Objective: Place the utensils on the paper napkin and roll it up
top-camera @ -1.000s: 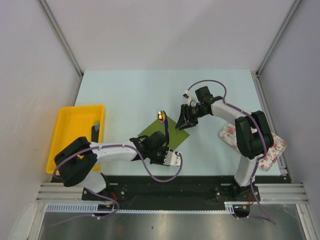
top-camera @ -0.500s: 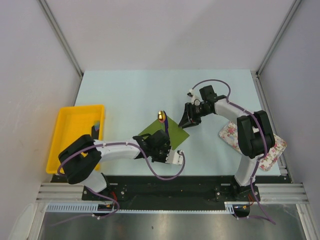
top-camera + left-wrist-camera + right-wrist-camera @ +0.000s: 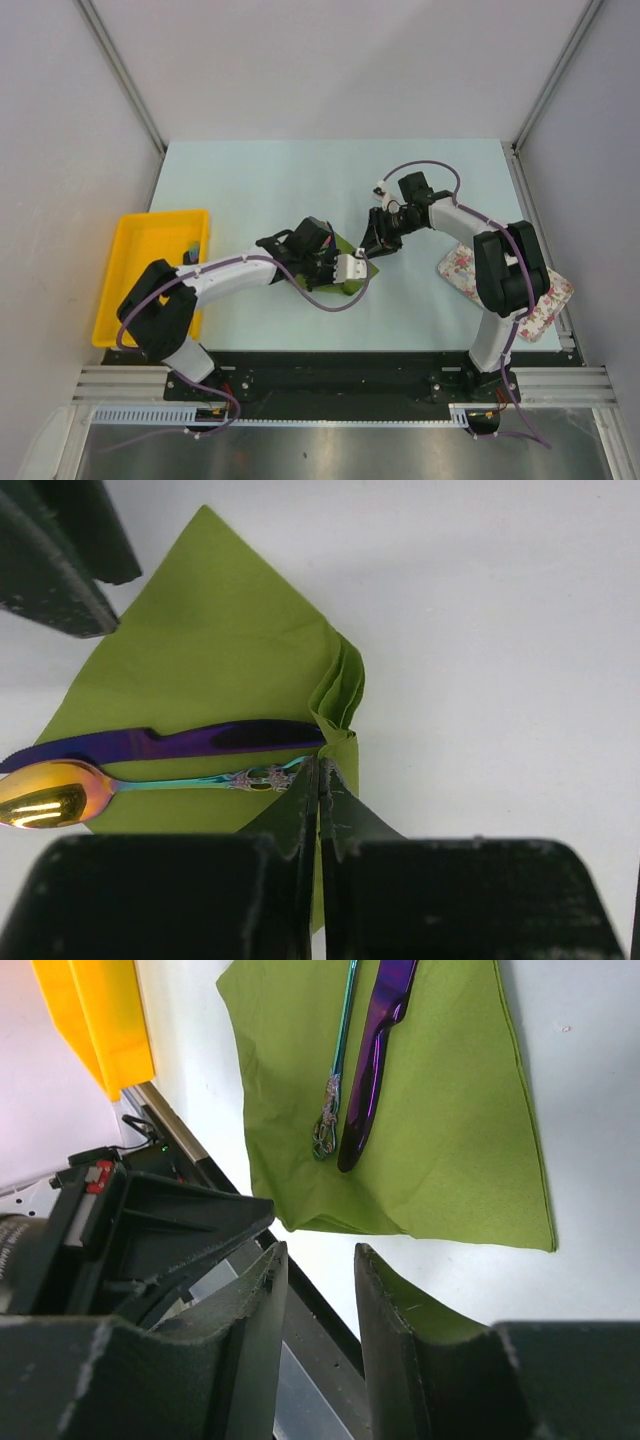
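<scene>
Left wrist view, bottom centre: my left gripper has its two fingers pressed tight together on the near edge of the paper napkin. They pinch the green sheet right at the handle ends of the utensils. I judge I hold it here so the edge can be drawn over the cutlery to start the roll.

Just beyond my fingertips the purple knife and the spoon lie side by side across the napkin. The spoon's gold head is at the left edge of the frame. To the right of the pinch the paper buckles into small pleats.

Farther off, at the upper left of this view, are the dark fingers of my right gripper. In its own view, the fingers sit at the bottom of the frame, parted by a narrow gap with nothing between them. They hang above the table just off the napkin's edge, probably ready to steady the sheet.

Top view: a yellow tray sits far left and a floral cloth far right, both well apart from the napkin.
</scene>
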Controlling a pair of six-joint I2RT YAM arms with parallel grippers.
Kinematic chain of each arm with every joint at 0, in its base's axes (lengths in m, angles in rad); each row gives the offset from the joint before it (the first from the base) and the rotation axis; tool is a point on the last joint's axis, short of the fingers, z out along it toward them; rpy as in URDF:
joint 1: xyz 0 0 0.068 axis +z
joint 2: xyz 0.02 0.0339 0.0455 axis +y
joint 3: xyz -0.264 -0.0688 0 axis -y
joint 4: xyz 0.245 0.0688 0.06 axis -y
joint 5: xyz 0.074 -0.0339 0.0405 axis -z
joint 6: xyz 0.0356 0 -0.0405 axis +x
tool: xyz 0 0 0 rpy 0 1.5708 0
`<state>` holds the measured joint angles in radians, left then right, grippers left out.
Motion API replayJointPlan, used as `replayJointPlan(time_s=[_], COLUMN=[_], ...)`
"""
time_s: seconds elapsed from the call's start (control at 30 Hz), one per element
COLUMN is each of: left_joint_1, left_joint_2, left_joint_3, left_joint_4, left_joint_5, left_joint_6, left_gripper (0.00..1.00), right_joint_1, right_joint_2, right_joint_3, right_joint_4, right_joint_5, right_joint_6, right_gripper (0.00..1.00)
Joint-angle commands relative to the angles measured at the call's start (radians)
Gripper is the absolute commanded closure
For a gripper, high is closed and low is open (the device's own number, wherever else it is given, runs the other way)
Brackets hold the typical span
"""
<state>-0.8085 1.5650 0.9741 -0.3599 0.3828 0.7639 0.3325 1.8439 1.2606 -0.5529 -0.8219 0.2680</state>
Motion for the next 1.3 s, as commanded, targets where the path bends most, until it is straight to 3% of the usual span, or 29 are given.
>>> replayJointPlan(time_s=[0.0,0.33,0.7,1.27], left_joint_1=[0.040,0.097,0.144,0.149], left_joint_2=[0.038,0.142,0.161,0.181], left_joint_3=[0.067,0.107,0.115,0.127], left_joint_4=[-0.033,0.030,0.068,0.062], left_joint_5=[0.062,-0.018,-0.030,0.010], left_joint_6=[-0.020,-0.081,-0.126,-0.127], left_gripper=[0.99,0.99,0.98,0.97], right_joint_1=[0.005,0.039,0.099,0.135], right_joint_2=[-0.002,0.015,0.097,0.210], right_joint_3=[0.003,-0.078,-0.052,-0.004], right_joint_4=[0.001,0.068,0.100,0.087], right_joint_5=[-0.037,-0.089,-0.066,-0.016], right_joint_6=[-0.003,0.050,0.062,0.031], right_gripper=[0.62,0.57,0.51,0.55])
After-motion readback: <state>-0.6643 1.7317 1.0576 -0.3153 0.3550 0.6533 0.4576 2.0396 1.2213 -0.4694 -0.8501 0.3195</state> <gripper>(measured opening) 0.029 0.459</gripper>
